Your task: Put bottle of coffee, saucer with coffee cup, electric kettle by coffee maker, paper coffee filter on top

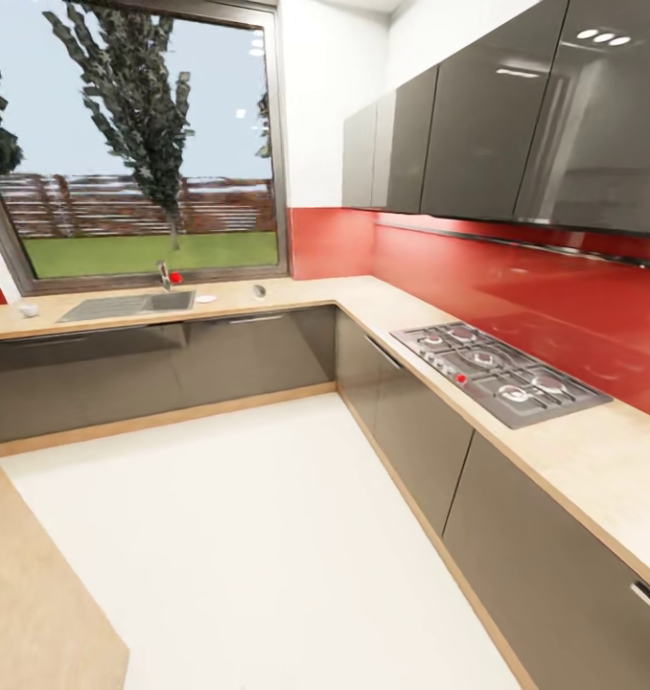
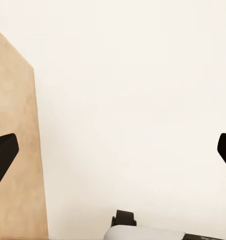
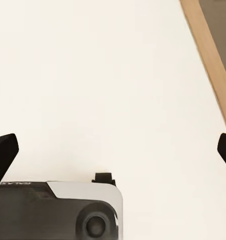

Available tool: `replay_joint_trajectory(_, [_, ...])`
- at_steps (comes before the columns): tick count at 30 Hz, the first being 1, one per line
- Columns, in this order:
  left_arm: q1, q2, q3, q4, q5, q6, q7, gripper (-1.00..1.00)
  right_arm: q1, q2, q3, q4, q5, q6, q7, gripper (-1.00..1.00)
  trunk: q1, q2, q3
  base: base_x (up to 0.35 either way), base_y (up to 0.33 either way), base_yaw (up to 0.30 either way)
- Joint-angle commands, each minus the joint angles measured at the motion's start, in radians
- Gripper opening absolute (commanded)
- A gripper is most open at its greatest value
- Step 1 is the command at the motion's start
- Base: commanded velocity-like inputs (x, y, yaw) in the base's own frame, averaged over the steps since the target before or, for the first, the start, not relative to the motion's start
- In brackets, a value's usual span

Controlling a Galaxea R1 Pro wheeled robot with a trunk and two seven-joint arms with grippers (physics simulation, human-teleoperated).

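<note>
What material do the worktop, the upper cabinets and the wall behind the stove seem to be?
Worktop: probably matt laminate, beige and speckled. Upper cabinets: dark high-gloss panels, mirroring the ceiling lights. Wall behind the stove: a smooth red splashback, maybe glass, faintly reflective.

Right gripper (image 3: 113,150) over pale cream floor (image 3: 103,75), black fingertips (image 3: 4,150) at both side edges, spread wide, nothing between them. Light wood plinth strip (image 3: 207,50) runs diagonally across one corner, grey cabinet front (image 3: 220,20) beyond it. Robot base (image 3: 58,210) visible at the frame edge: dark grey body, silver-white panel, round dark socket, small black tab sticking out toward the floor.
</note>
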Motion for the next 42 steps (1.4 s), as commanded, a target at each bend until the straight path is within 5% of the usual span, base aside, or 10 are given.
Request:
replay_joint_trajectory(1, [-0.001,0.001,-0.001,0.001,0.008,-0.004,0.001,1.00,0.000,0.000,-0.001,-0.001,0.000,-0.002,0.000,1.00,0.001,-0.002,-0.003,0.034,0.000,0.252])
replay_joint_trajectory(22, [-0.001,0.021,0.000,0.000,0.015,-0.006,-0.001,1.00,0.000,0.000,0.000,0.000,0.000,-0.002,0.000,1.00,0.001,-0.002,-0.014,0.271,0.000,0.248])
replay_joint_trajectory(42, [-0.001,0.021,0.000,0.001,0.013,-0.006,-0.001,1.00,0.000,-0.001,0.000,0.001,0.000,-0.002,0.000,1.00,0.001,-0.002,-0.015,0.336,0.000,0.020])
